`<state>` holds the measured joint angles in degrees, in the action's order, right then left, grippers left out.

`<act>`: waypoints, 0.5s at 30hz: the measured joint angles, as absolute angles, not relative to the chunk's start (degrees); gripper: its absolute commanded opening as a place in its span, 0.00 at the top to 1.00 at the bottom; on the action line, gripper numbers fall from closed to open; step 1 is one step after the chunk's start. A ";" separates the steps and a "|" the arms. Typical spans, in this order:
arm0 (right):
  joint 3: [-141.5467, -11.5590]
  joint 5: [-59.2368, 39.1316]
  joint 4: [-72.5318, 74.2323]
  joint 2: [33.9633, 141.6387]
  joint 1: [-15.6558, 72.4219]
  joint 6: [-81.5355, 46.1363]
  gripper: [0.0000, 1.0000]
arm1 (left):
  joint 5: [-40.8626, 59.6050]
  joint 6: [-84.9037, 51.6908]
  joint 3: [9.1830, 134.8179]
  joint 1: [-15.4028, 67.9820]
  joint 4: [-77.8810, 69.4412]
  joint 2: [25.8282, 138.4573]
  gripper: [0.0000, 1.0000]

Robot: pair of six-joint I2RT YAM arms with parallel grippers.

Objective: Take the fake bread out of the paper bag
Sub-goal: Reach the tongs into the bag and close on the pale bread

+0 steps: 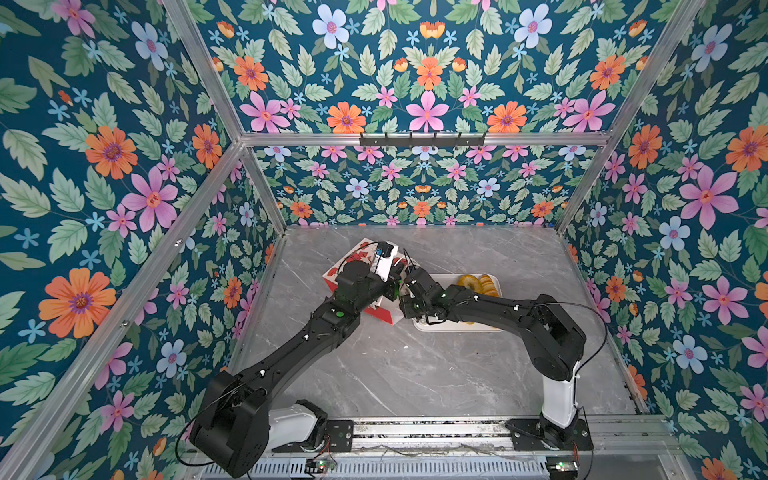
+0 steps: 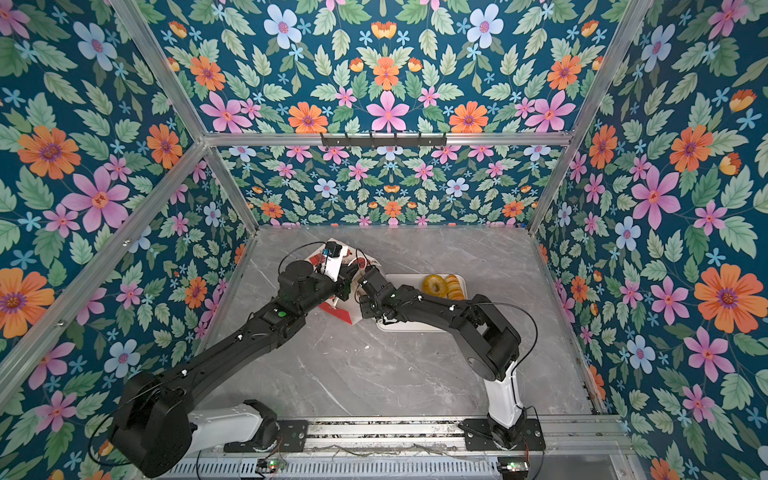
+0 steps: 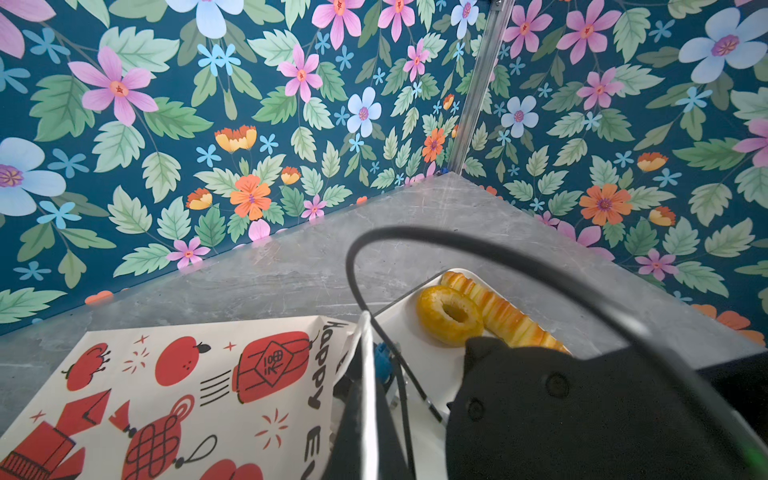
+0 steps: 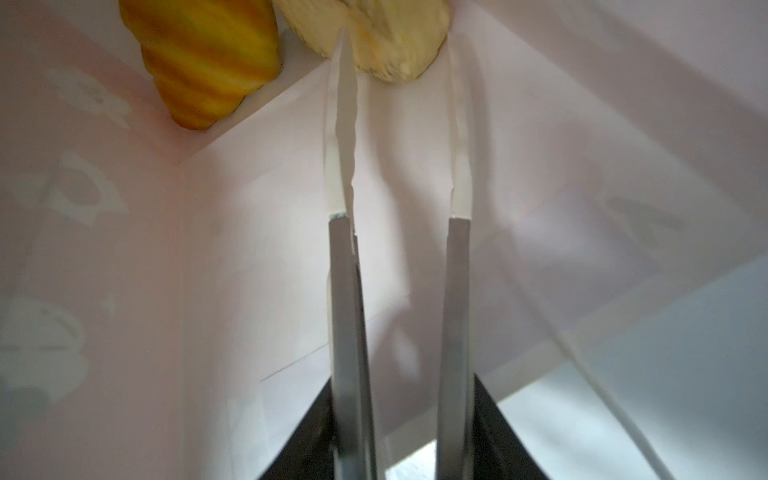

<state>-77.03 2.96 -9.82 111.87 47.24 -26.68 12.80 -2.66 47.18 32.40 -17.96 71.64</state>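
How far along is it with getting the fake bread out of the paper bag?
Done: a ring donut and a long twisted stick lie on the white tray. In hand: the left pincer is shut at the mouth of the paper bag; the right pincer is inside, jaws apart, tips reaching a pale bun, seemingly not gripped yet. Left: that bun and a striped croissant beside it, both deep in the bag.

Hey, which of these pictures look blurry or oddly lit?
Right wrist view: dim pinkish light inside the bag, bread soft, fingers casting faint shadows. Left wrist view: near cable blurred, bag print crisp. Both top views: sharp, evenly lit.
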 measured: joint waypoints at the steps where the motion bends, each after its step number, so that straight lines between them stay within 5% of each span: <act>1: -76.79 2.94 -9.21 111.96 47.24 -26.68 0.56 | 12.93 -2.72 47.22 32.40 -17.96 71.72 1.00; 15: -80.18 3.03 -5.76 115.24 47.05 -26.79 0.59 | 13.52 -3.03 47.53 32.40 -17.96 71.77 1.00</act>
<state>-80.18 3.03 -5.76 115.24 47.05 -26.79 13.52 -3.03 47.53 32.40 -17.96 71.77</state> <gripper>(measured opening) 0.435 0.065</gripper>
